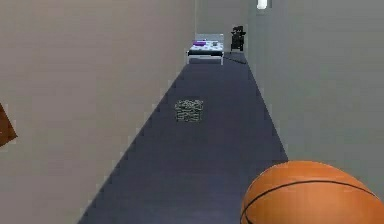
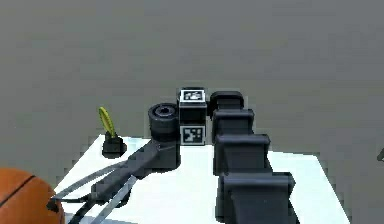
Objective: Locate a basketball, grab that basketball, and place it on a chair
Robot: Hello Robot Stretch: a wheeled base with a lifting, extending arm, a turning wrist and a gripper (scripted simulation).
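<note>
An orange basketball point(image 1: 312, 196) with black seams shows large at the forward view's bottom right corner. In the arm side view the basketball point(image 2: 25, 196) hangs at the bottom left, at the far end of the gripper point(image 2: 62, 200). The gripper holds the ball, and its thin fingers point(image 2: 112, 180) run down-left from the dark body point(image 2: 160, 122). The arm point(image 2: 245, 165) is drawn in over the robot's white top point(image 2: 310, 185), with two marked white squares point(image 2: 192, 115) at its end. A dark chair-like shape point(image 1: 237, 38) stands at the corridor's far end.
A long corridor with a dark floor point(image 1: 200, 150) runs ahead between pale walls. A bed point(image 1: 207, 47) stands at its far end. A small grey patterned object point(image 1: 189, 109) lies mid-floor. A brown thing point(image 1: 5, 125) pokes in at the left edge.
</note>
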